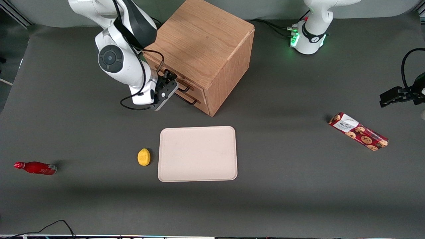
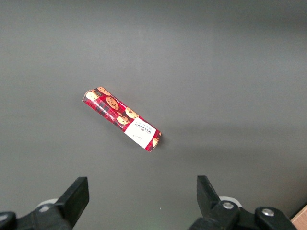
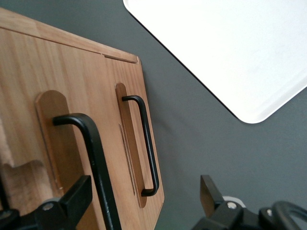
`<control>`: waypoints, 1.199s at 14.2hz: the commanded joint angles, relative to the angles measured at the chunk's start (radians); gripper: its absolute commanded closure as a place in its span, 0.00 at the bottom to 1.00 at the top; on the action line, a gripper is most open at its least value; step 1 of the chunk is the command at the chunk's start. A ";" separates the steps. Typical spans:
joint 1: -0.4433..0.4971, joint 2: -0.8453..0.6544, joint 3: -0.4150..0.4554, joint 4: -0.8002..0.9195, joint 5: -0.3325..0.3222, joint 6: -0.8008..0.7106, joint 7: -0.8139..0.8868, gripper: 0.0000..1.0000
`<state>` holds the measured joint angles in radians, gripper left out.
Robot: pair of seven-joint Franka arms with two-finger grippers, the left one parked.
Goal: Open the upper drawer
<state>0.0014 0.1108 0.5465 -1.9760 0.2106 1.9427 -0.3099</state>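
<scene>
One cabinet (image 1: 202,49) is seen, fitted with two drawers: the upper drawer (image 3: 72,143) and the lower drawer (image 3: 136,143). Two black handles are counted, one on each drawer. One tray (image 1: 198,153), one lemon (image 1: 143,157), one red bottle (image 1: 36,167) and one biscuit pack (image 1: 358,131) are counted on the table (image 1: 298,186). One gripper (image 1: 168,87) is counted at the drawer fronts, its two fingers spread either side of the upper handle.
</scene>
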 commanded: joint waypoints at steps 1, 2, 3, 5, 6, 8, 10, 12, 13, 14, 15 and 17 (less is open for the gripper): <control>-0.008 0.027 0.007 -0.001 0.026 0.013 -0.031 0.00; -0.008 0.030 0.007 -0.001 0.026 0.013 -0.031 0.00; -0.006 0.032 0.007 -0.001 0.026 0.013 -0.031 0.00; -0.006 0.040 0.007 -0.003 0.024 0.013 -0.032 0.00; -0.006 0.041 0.007 -0.004 0.023 0.015 -0.032 0.00; -0.005 0.049 0.007 -0.010 0.016 0.034 -0.031 0.00; -0.005 0.049 0.007 -0.024 0.015 0.053 -0.032 0.00; -0.005 0.055 0.007 -0.029 0.015 0.064 -0.031 0.00; -0.005 0.056 0.007 -0.029 0.015 0.065 -0.031 0.00; -0.005 0.058 0.007 -0.029 0.015 0.067 -0.031 0.00; -0.005 0.061 0.006 -0.030 0.015 0.067 -0.031 0.00; -0.005 0.066 0.006 -0.034 0.012 0.074 -0.031 0.00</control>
<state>0.0015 0.1699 0.5488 -2.0033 0.2108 1.9957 -0.3148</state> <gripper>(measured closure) 0.000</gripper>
